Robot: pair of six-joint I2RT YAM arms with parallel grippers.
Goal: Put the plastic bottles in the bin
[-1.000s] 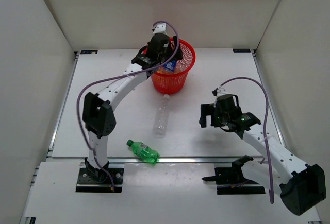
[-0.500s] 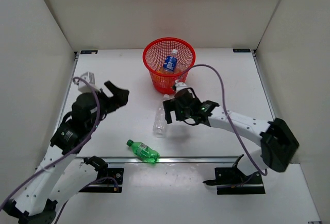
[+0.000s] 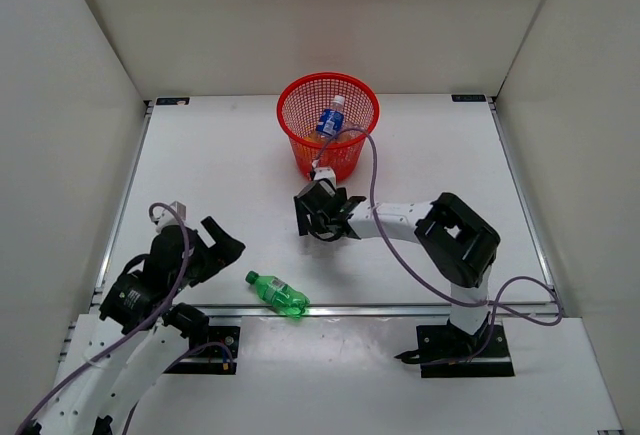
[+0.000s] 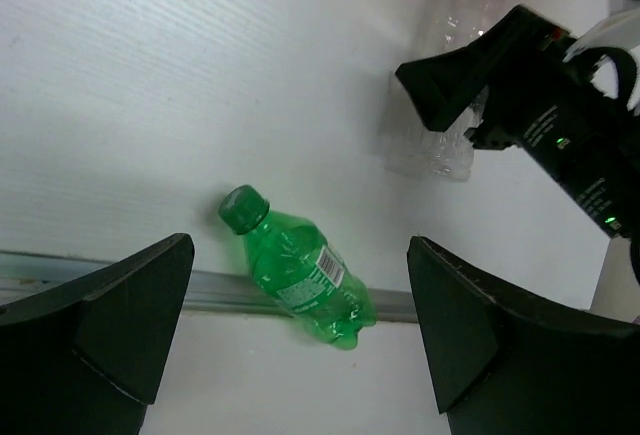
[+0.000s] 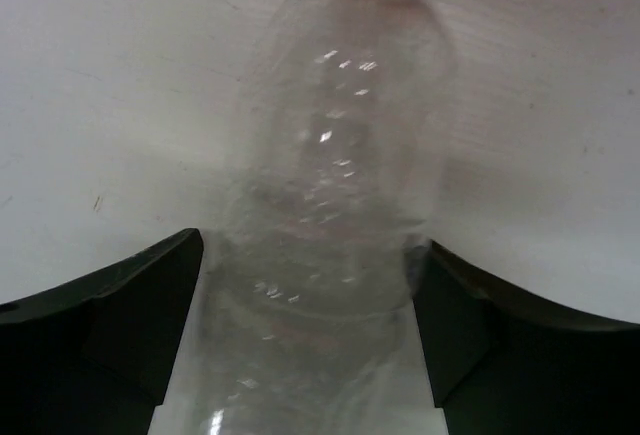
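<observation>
The red mesh bin [image 3: 300, 123] stands at the back centre with a blue-labelled bottle [image 3: 329, 120] upright inside. A plain clear bottle [image 5: 335, 205] lies on the table in front of the bin, also seen as the clear bottle [image 4: 437, 120] in the left wrist view. My right gripper [image 3: 318, 213] is down over it, its open fingers on either side of the bottle. A green bottle [image 3: 278, 293] lies on its side at the table's front edge. My left gripper [image 3: 215, 253] hangs wide open just left of and above the green bottle [image 4: 295, 280], holding nothing.
White walls close the table in on the left, back and right. A metal rail [image 3: 400, 307] runs along the front edge under the green bottle. The right arm [image 3: 455, 235] stretches across the middle of the table.
The left arm pulled back from the bin to the near left. The right arm swung left to the clear bottle, and dropped over it with its jaws still open.
</observation>
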